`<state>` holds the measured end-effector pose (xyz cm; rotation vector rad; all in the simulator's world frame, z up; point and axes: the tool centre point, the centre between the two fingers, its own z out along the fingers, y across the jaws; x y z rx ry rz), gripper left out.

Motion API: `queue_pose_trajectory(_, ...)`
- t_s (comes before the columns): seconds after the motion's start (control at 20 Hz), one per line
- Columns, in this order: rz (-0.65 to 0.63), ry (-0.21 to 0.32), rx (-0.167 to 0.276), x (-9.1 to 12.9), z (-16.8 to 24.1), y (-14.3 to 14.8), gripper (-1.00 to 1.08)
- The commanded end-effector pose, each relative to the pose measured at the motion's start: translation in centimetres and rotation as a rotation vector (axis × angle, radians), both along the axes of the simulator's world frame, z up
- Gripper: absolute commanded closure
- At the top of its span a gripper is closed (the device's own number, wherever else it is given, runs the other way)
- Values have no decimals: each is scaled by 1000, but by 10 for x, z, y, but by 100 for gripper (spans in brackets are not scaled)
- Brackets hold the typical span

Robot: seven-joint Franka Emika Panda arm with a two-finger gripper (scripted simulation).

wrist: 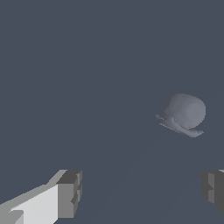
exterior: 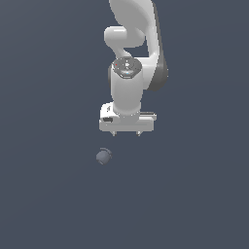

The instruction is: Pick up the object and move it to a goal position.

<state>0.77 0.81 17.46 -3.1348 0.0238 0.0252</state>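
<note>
The hand point(exterior: 126, 133) is seen with its fingers point(wrist: 69, 194) spread apart, nothing held between them. The small grey-blue snail figure point(exterior: 103, 156) is found apart from it, toward the exterior view's left, apparently resting on the dark counter point(exterior: 194, 204).

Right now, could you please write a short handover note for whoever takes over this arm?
Gripper: open, holding nothing; the wrist view shows its fingers spread wide apart.
Snail figure: free on the dark surface, below the gripper and toward the exterior view's left; outside the finger gap in the wrist view.
Done: nothing yet; snail figure not grasped.
Left: line up over the snail figure, descend, close, lift, carry to the goal. No goal marker is visible.
</note>
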Motion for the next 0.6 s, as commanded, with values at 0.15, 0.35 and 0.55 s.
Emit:
queue_pose_trajectory(0.15, -85, -1, 2, 10, -16, -19, -92)
queue_pose_trajectory(0.35, -189, -4, 2, 20, -35, -44, -92)
queue_pose_trajectory(0.55, -304, -8, -2, 30, -58, -72, -92)
